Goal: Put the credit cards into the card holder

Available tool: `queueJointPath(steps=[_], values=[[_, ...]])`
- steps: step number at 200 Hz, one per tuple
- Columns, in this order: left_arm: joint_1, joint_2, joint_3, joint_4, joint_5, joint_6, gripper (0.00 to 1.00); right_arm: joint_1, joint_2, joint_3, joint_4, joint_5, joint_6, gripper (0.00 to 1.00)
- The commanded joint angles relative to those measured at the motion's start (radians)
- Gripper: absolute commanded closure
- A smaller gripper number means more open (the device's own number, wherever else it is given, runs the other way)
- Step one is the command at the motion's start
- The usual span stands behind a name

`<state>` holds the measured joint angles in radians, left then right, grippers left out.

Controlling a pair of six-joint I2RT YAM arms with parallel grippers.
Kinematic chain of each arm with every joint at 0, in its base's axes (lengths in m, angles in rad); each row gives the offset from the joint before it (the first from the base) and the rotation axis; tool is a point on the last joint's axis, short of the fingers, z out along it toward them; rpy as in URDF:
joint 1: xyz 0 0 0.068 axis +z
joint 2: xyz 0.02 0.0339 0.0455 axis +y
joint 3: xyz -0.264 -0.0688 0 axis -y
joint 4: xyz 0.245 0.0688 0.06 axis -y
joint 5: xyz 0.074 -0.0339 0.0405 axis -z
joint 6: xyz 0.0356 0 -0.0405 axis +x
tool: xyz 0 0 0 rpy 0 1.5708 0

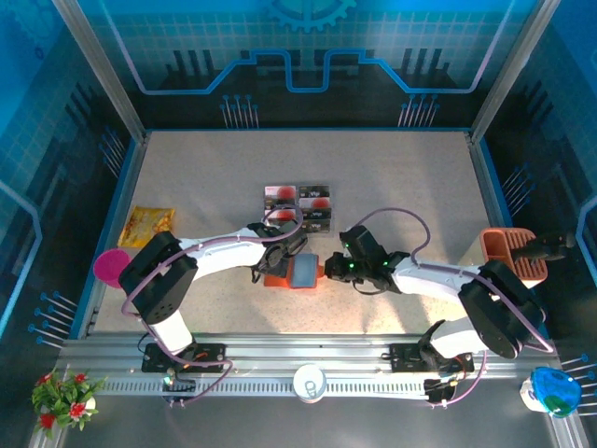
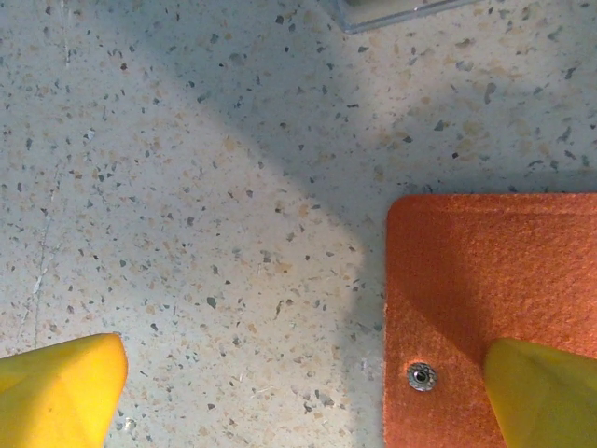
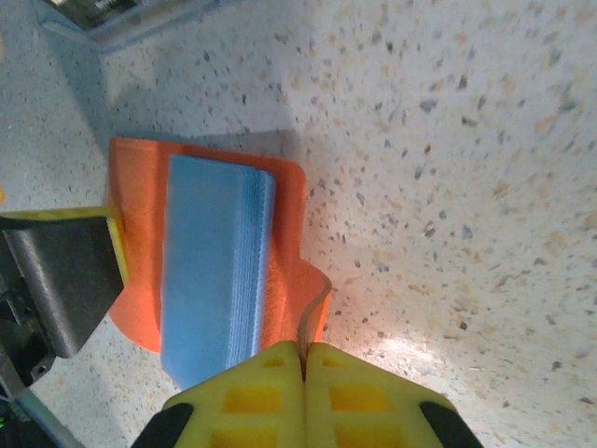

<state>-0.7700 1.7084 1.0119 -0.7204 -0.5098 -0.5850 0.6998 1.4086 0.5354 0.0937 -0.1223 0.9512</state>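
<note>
The card holder (image 1: 297, 273) lies open on the table, an orange-red wallet with grey-blue pockets (image 3: 210, 271). My right gripper (image 3: 303, 350) is shut on the thin orange flap at its right edge, which curls up between the yellow fingers. My left gripper (image 2: 303, 392) is wide open low over the card holder's (image 2: 485, 280) other edge. One fingertip is above the orange felt near a metal snap (image 2: 422, 376), the other above bare table. The credit cards (image 1: 298, 205), dark with red and white patches, lie in a group just behind the card holder.
A clear tray corner (image 2: 392, 11) shows beyond the wallet. A yellow snack packet (image 1: 149, 222) and a pink disc (image 1: 110, 266) lie at the left. An orange ribbed basket (image 1: 511, 252) stands at the right edge. A white cup (image 1: 309, 381) sits on the front rail.
</note>
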Motion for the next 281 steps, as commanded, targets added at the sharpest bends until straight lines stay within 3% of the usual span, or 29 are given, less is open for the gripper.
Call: queueJointPath(steps=[1, 55, 75, 93, 137, 169, 201, 220, 249, 281], values=[[-0.007, 0.019, 0.001, -0.005, -0.025, -0.001, 0.01, -0.015, 0.045, -0.057, 0.22, -0.078, 0.056, 1.0], [-0.005, 0.023, 0.013, -0.033, -0.054, -0.009, 0.01, -0.04, 0.117, -0.152, 0.432, -0.113, 0.131, 1.0], [-0.006, 0.028, -0.003, -0.036, -0.055, -0.031, 0.01, -0.045, 0.108, -0.164, 0.442, -0.127, 0.122, 0.89], [-0.007, 0.022, -0.019, -0.04, -0.056, -0.053, 0.01, -0.046, 0.058, -0.163, 0.392, -0.13, 0.098, 0.78], [-0.007, -0.034, -0.049, -0.035, -0.035, -0.085, 0.01, -0.039, -0.191, -0.115, 0.085, -0.042, -0.008, 0.78], [-0.008, -0.058, -0.068, -0.001, 0.0, -0.094, 0.01, -0.033, -0.275, 0.009, -0.086, -0.037, -0.085, 0.75], [-0.008, -0.074, -0.076, -0.004, 0.013, -0.102, 0.01, -0.032, -0.285, 0.125, -0.175, -0.034, -0.108, 0.56], [-0.009, -0.098, -0.087, -0.014, 0.019, -0.107, 0.01, -0.034, -0.267, 0.168, -0.182, -0.049, -0.112, 0.5], [-0.008, -0.139, -0.09, -0.043, 0.023, -0.123, 0.01, -0.033, -0.215, 0.165, -0.097, -0.114, -0.076, 0.51], [-0.009, -0.159, -0.059, -0.068, 0.032, -0.134, 0.01, 0.0, -0.114, 0.143, 0.019, -0.177, -0.041, 0.6]])
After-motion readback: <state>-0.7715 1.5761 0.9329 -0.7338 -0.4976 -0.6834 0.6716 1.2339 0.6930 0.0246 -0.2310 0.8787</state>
